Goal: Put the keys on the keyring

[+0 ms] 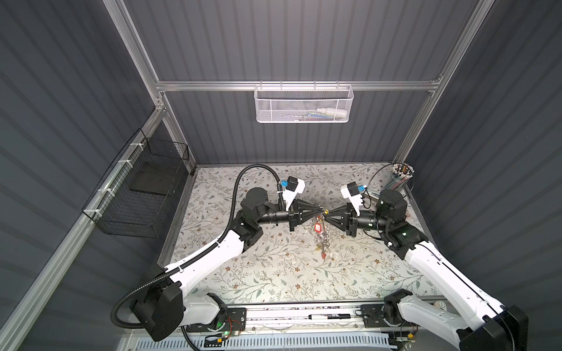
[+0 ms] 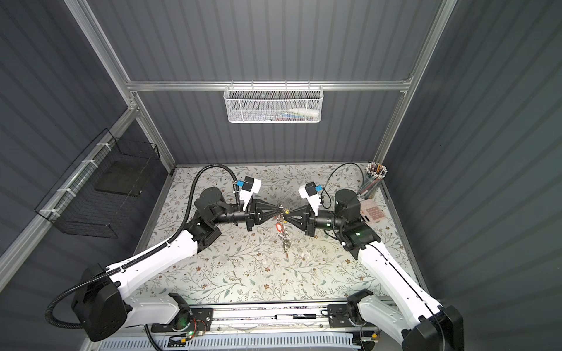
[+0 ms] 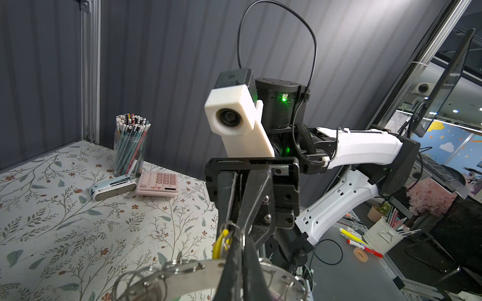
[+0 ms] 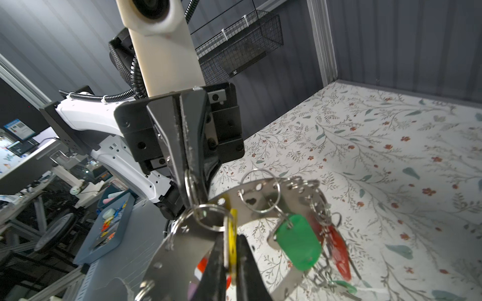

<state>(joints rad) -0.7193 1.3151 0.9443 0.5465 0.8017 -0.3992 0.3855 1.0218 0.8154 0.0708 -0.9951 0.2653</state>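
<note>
Floral worktop (image 1: 273, 273) beneath: your left end effector (image 1: 318, 209), closed, anchors keyring (image 4: 187, 245) aloft; right end effector (image 1: 328, 211), closed, pinches yellow-tagged key (image 4: 232, 239) for threading.

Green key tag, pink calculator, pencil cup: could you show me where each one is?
green key tag (image 4: 298, 243): right wrist view, middle of its plastic face.
pink calculator (image 3: 161, 179): left wrist view, on its button panel.
pencil cup (image 3: 129, 156): left wrist view, its clear wall.

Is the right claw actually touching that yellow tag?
Touching. The right wrist view shows the yellow tag pinched between the two black fingers of the right gripper.
</note>
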